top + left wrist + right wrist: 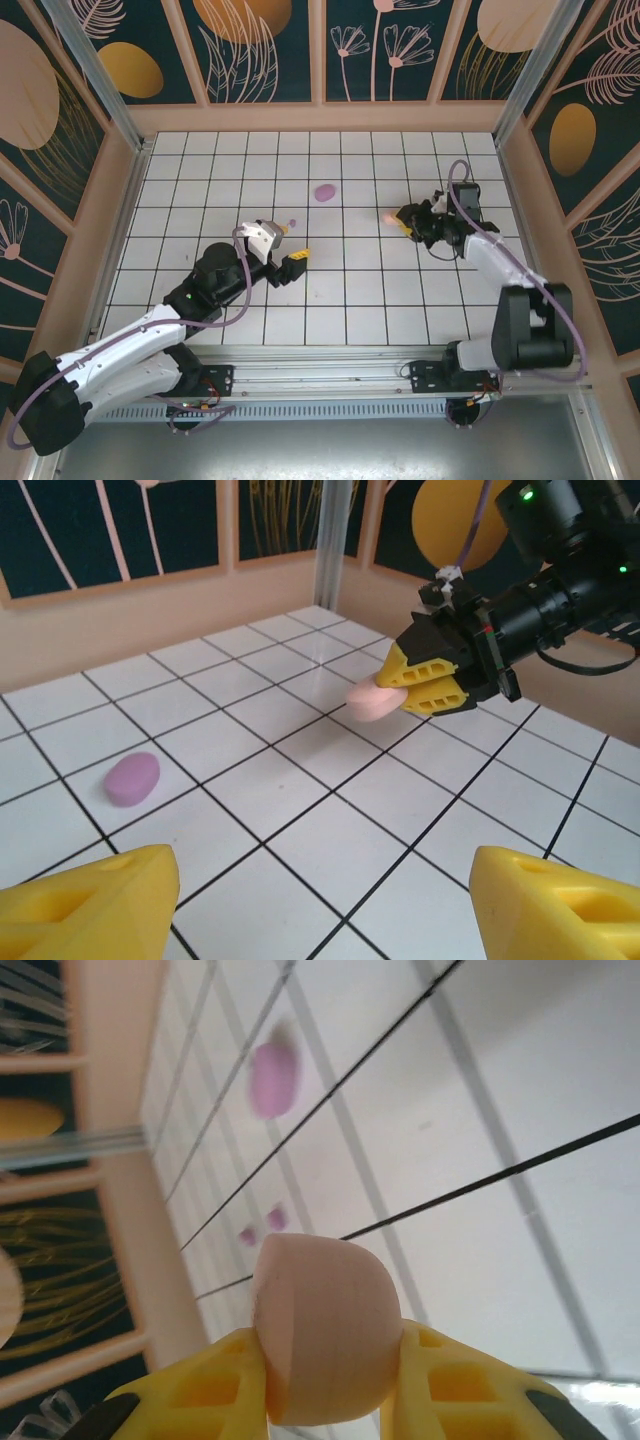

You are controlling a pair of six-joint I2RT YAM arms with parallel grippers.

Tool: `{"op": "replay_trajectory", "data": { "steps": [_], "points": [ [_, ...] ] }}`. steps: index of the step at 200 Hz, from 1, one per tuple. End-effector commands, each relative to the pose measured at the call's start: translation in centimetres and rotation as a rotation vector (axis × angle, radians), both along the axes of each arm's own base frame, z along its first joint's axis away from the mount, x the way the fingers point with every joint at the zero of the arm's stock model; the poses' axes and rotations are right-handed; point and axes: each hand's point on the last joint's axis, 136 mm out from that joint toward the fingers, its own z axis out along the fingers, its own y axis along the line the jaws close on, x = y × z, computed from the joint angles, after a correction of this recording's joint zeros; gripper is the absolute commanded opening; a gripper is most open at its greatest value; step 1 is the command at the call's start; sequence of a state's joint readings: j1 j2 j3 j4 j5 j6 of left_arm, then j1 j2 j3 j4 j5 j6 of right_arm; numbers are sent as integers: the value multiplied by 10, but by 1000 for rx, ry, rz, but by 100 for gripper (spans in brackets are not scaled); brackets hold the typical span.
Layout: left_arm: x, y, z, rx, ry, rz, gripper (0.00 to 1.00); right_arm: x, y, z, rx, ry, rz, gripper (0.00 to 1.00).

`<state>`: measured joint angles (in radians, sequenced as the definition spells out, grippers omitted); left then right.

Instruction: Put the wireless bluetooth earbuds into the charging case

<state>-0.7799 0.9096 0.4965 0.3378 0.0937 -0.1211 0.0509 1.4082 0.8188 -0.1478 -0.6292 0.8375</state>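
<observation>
Two tiny lilac earbuds [277, 1218] lie side by side on the white tiled table [180, 200], and I see them from the right wrist camera, beyond the thing that arm carries. From above I can pick out only one such speck, near the middle of the table and a little toward its left edge, just beside the far finger of the left gripper [290, 243]. That gripper is spread wide with nothing between its yellow fingers [90, 900], which sit high over bare tiles. The right gripper [402, 223] is over the right half of the table, about midway between the near and far edges, and points toward the left edge. Its jaws are closed on a pink case [325, 1345], a rounded lump pinched on both sides, with most of its body sticking out past the fingertips. I can tell from my feeds that the case clears the tiles. A purple case [324, 192] lies flat on its own near the table's centre, a bit toward the far edge, well apart from both grippers. The earbuds sit loose on the tiles, touching neither case.
</observation>
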Motion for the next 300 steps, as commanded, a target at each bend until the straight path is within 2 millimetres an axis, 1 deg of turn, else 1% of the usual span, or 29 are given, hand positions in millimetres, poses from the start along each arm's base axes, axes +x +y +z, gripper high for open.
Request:
{"op": "replay_trajectory", "data": {
  "steps": [1,14,28,30,32,34,37,38,43,44,46,83,101,119,136,158,182,199,221,246,260,268,278,283,286,288,292,300],
  "points": [
    [3,3,-4,1,34,30,74,37,-15,-1,-55,-79,7,15],
    [2,4,-8,3,47,30,74,53,-19,-13,-74,-51,15,15],
    [2,4,-7,-10,60,33,75,70,-20,-25,-93,-30,28,15],
    [2,4,-7,-11,62,33,75,71,-20,-31,-96,-19,30,15],
    [1,4,-7,-15,65,33,75,74,-20,-29,-99,-25,32,15],
    [1,5,-7,-17,66,34,75,76,-20,-34,-101,-14,34,15],
    [1,5,-7,-20,71,36,75,79,-21,-35,-104,-16,35,15],
    [1,5,-7,-21,73,36,75,80,-21,-39,-105,-8,35,15],
    [1,6,-7,-27,78,40,75,86,-21,-42,-108,-3,38,15],
    [1,6,-7,-29,79,40,75,88,-22,-40,-108,-7,38,15],
    [1,6,-7,-30,81,40,75,89,-22,-46,-108,3,39,15],
    [0,12,-13,-36,105,70,75,132,-23,-71,-98,33,53,15],
    [-2,12,-11,-35,90,56,75,145,-22,-86,-96,60,69,16],
    [-3,11,-9,-27,79,48,75,153,-22,-92,-105,73,85,18],
    [0,12,-10,-17,80,61,75,153,-23,-92,-118,78,96,23],
    [7,13,-8,-19,86,93,74,147,-29,-90,-165,87,86,35],
    [17,11,-3,-37,104,122,77,139,-34,-81,-214,82,85,46],
    [28,12,-2,-45,130,143,78,135,-37,-75,-249,83,87,51],
    [47,14,-1,-73,179,164,80,131,-46,-66,-300,84,77,52],
    [73,12,-2,-47,196,187,80,126,-51,-47,-343,61,70,52],
    [89,4,-8,15,206,181,80,121,-53,-35,-359,39,64,52],
    [100,-3,-7,45,206,175,80,117,-54,-28,-364,26,62,52],
    [113,-13,-18,101,226,161,81,113,-53,-18,-367,-1,65,52],
    [120,-18,-17,121,225,154,81,109,-54,-15,-371,-9,68,52],
    [123,-20,-25,143,239,150,81,107,-54,-12,-375,-14,71,52],
    [128,-22,-21,144,234,149,81,105,-54,-12,-379,-16,73,52],
    [133,-26,-21,155,235,144,81,102,-55,-9,-385,-20,76,52],
    [144,-34,-33,192,257,133,81,96,-57,-4,-404,-25,80,52]
  ]
}}
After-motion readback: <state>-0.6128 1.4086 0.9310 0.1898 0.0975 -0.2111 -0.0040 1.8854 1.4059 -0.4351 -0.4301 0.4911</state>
